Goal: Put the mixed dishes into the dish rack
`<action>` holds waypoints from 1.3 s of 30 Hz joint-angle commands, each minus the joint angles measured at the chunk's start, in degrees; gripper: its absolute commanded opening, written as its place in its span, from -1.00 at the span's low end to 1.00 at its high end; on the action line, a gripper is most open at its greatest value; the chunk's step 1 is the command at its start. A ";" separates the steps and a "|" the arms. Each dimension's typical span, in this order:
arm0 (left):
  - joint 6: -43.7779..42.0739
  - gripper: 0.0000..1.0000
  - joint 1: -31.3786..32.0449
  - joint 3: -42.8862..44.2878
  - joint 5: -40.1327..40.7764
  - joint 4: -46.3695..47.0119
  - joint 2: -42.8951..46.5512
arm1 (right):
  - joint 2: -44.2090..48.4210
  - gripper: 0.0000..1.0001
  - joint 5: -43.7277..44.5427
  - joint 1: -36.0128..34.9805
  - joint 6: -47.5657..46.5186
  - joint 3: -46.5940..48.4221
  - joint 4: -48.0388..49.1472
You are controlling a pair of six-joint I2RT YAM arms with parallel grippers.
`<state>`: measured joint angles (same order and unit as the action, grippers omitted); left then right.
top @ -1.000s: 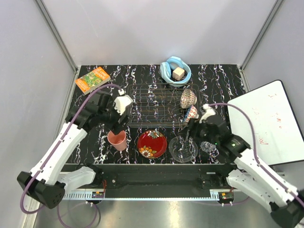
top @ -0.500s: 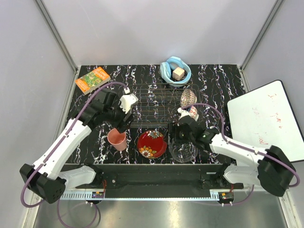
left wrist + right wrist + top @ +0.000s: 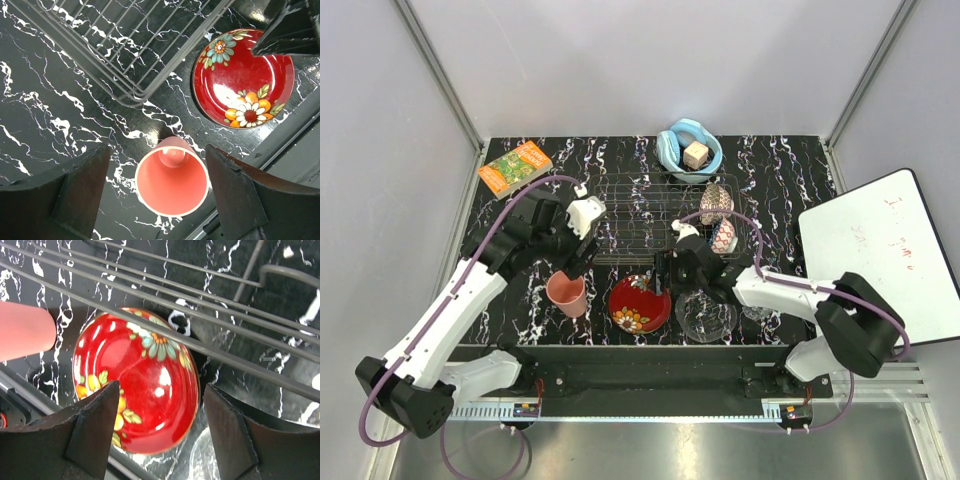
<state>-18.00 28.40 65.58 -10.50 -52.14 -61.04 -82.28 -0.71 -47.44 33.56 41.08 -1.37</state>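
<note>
Left gripper (image 3: 157,150) is hovering wide open and empty over the pink cup (image 3: 171,182), which stands upright just off the dish rack (image 3: 640,215) corner. Right gripper (image 3: 160,395), also spread open and holding nothing, hangs above the red floral plate (image 3: 135,385) beside the rack.

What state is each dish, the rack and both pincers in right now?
dish rack: on the table, holding the patterned bowl
patterned bowl: on edge inside the dish rack
pink cup: upright, empty, on the table, ungripped
red floral plate: flat on the table, outside the dish rack
glass bowl: upright on the table
left pincer: open, above the pink cup
right pincer: open, above the red floral plate
</note>
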 commanded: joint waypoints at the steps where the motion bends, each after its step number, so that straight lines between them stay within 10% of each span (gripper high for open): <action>1: 0.77 0.62 -0.28 -0.89 0.84 3.18 1.80 | -3.32 0.52 -0.70 -0.20 -1.83 2.78 4.09; 39: 0.51 0.64 -0.45 -1.95 1.53 3.71 2.85 | 0.55 0.54 6.77 -5.47 3.09 1.81 -6.02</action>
<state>-17.72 28.12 63.16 -9.74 -50.50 -59.20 -78.96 4.10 -52.38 36.91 41.36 -6.81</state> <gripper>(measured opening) 0.817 0.772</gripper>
